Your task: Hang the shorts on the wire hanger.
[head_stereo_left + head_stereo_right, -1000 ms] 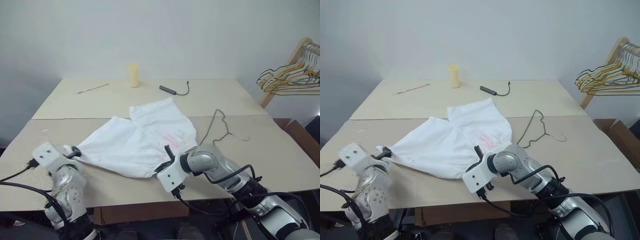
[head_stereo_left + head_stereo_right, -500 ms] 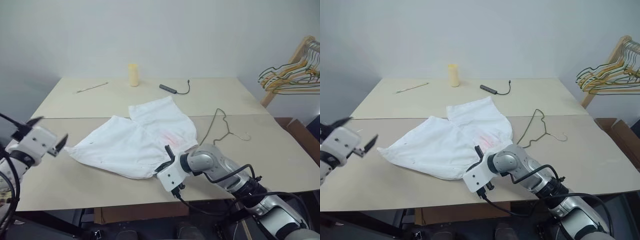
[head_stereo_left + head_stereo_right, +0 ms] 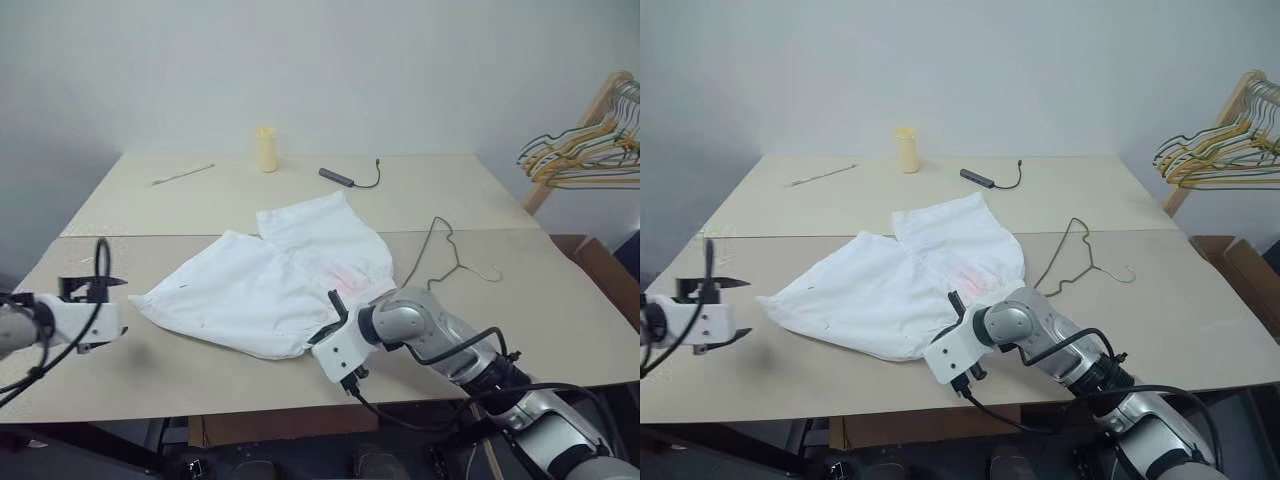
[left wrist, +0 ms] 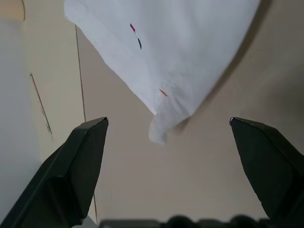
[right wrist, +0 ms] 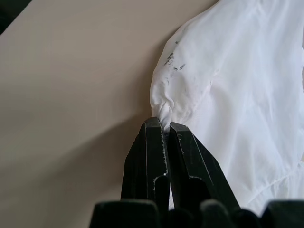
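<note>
One pr shorts [image 3: 275,285], white, flat on table [image 3: 560,320]; near hem pinched in right gripper [image 5: 164,130], likely to lift it. Left gripper [image 4: 166,142] spread wide, off fabric. Wire hanger [image 3: 445,255] beside shorts, untouched.

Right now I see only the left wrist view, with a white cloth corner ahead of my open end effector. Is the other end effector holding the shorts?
Observer: Yes. The right end effector is shut on a gathered edge of the shorts.
Operator: Where is the wire hanger?
Observer: The wire hanger lies flat on the table, to the right of the shorts, with neither end effector on it.
Operator: Does my left end effector touch the cloth?
Observer: No. From the head views, the left end effector is apart from the shorts' left corner.
</note>
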Controlling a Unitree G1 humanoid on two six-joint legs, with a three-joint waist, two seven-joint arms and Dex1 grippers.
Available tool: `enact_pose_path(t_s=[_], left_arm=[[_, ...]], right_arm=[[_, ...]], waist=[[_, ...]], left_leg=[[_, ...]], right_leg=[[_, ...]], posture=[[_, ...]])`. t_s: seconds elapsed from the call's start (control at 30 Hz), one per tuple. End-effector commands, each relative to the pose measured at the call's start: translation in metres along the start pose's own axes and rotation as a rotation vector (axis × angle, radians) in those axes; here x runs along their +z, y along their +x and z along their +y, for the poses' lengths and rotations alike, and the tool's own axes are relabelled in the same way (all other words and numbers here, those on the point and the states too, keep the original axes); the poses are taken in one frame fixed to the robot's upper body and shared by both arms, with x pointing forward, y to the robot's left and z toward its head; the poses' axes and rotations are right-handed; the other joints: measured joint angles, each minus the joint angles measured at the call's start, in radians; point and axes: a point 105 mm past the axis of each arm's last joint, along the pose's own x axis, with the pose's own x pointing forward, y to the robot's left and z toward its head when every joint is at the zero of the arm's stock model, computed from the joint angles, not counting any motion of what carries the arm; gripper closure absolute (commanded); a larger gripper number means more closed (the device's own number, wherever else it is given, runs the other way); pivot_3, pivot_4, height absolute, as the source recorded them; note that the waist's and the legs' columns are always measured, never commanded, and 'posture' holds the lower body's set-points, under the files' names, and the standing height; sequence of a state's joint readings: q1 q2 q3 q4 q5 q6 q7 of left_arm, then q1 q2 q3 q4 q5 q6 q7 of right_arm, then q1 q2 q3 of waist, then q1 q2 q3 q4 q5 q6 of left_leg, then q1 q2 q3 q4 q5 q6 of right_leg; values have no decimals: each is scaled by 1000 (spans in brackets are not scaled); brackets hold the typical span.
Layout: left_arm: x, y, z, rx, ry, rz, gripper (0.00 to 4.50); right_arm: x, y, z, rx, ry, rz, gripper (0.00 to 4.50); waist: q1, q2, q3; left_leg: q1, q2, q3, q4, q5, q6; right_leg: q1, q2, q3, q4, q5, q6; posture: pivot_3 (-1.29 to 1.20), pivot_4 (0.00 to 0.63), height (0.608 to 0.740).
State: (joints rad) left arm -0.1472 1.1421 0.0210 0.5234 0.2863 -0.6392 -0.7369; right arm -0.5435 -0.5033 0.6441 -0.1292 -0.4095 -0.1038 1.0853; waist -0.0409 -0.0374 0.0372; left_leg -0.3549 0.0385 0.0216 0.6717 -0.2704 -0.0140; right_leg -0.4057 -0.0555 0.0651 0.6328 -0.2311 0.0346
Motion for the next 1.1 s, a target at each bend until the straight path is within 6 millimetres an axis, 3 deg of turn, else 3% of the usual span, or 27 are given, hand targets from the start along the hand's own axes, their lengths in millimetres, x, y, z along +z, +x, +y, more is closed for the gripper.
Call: enact_pose_path(t_s=[0.03, 0.17, 0.27, 0.63, 0.77, 0.93, 1.1], left_arm=[[-2, 9, 13, 88, 56, 18, 28], [-8, 20, 11, 120, 73, 41, 28], [-11, 24, 8, 118, 89, 60, 646], [-12, 28, 6, 97, 128, 65, 4337], [-15, 26, -2, 38, 120, 113, 4471], [-14, 7, -18, -80, 176, 168, 4471], [9, -15, -40, -201, 111, 190, 4471]], right_arm=[[3, -9, -13, -56, -21, 8, 4500], [4, -8, -12, -55, -16, 2, 4500], [4, -8, -10, -51, -18, 5, 4500], [0, -9, -10, -48, -26, 23, 4500], [-10, -11, -13, -50, -36, 79, 4500], [-38, -14, -28, -79, -96, 200, 4500], [-61, -15, -56, -146, -179, 288, 4500]], waist=[[-1, -1, -1], [-4, -2, -2], [-6, -3, -2], [-2, -4, -3], [-3, -4, -3], [-19, -4, -2], [-35, -4, -2]], left_leg=[[0, 0, 0, 0, 0, 0], [0, 0, 0, 0, 0, 0], [0, 0, 0, 0, 0, 0], [0, 0, 0, 0, 0, 0], [0, 0, 0, 0, 0, 0], [0, 0, 2, 0, 0, 0], [0, 1, 5, 0, 0, 0]], right_leg=[[0, 0, 0, 0, 0, 0], [0, 0, 0, 1, 0, 0], [0, 0, 0, 1, 0, 0], [0, 0, 0, 2, 0, 0], [0, 0, 0, 2, 0, 0], [-2, 0, 1, 4, 0, 0], [-7, 0, 4, 11, -2, -2]], posture=[[-28, 0, 740], [-29, 0, 740], [-28, 0, 740], [-26, 0, 740], [-31, 0, 740], [-23, 0, 740], [-4, 0, 740]])
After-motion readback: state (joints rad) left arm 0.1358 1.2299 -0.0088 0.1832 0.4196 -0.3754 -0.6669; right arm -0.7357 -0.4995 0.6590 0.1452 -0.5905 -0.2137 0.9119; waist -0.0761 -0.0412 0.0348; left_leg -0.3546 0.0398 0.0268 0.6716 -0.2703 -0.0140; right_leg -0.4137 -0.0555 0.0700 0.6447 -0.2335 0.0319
